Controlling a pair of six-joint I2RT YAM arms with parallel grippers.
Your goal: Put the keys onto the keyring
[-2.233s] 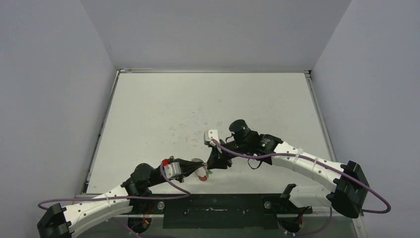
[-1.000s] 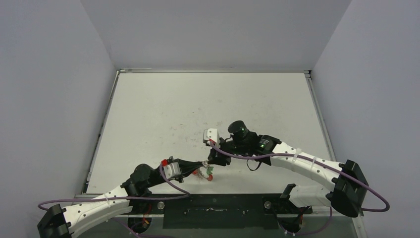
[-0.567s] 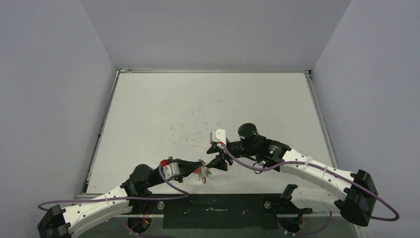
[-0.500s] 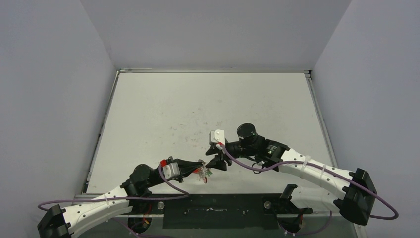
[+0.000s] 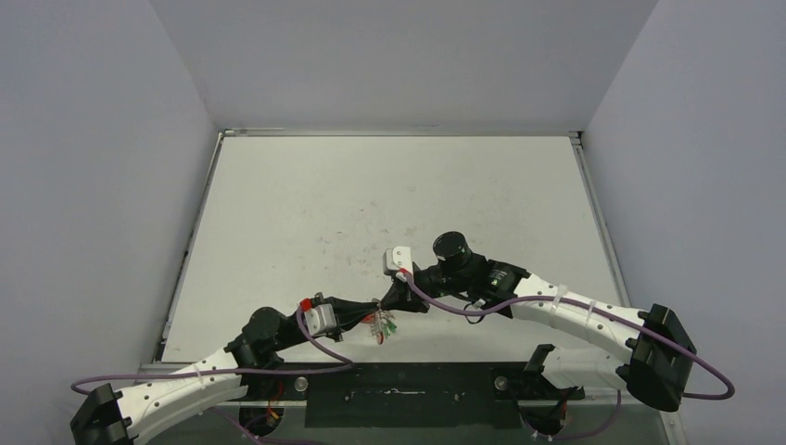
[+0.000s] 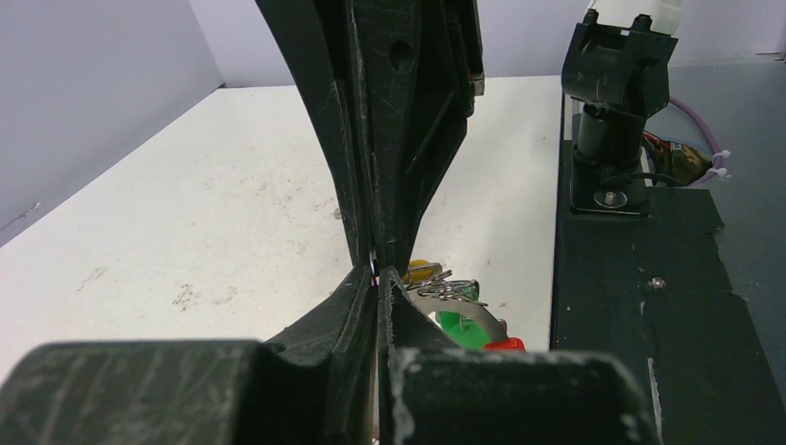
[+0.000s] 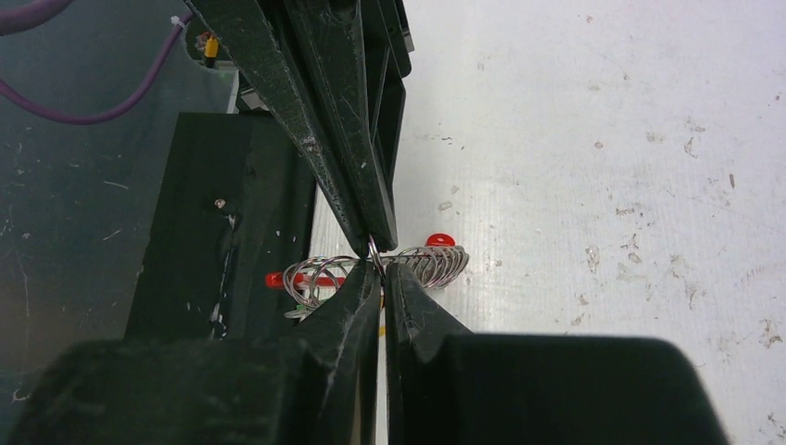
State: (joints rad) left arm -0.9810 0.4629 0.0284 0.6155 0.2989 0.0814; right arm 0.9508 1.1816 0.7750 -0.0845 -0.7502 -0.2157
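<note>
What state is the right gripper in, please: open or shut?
Shut: in the right wrist view, the right gripper clamps the keyring at its coiled wire.

A white table (image 5: 389, 185) is seen, enclosed by plain grey walls (image 5: 408, 65) on its left, far and right sides. Its surface is marked with dark scuffs (image 5: 357, 236) and scattered specks, thickest around the middle. Along the near edge a black plate (image 5: 408, 394) is laid, studded with small screws.

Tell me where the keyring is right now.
In the top view the keyring is by the table's near edge, about mid-width, where the left claw and right claw meet tip to tip on its wire.
</note>
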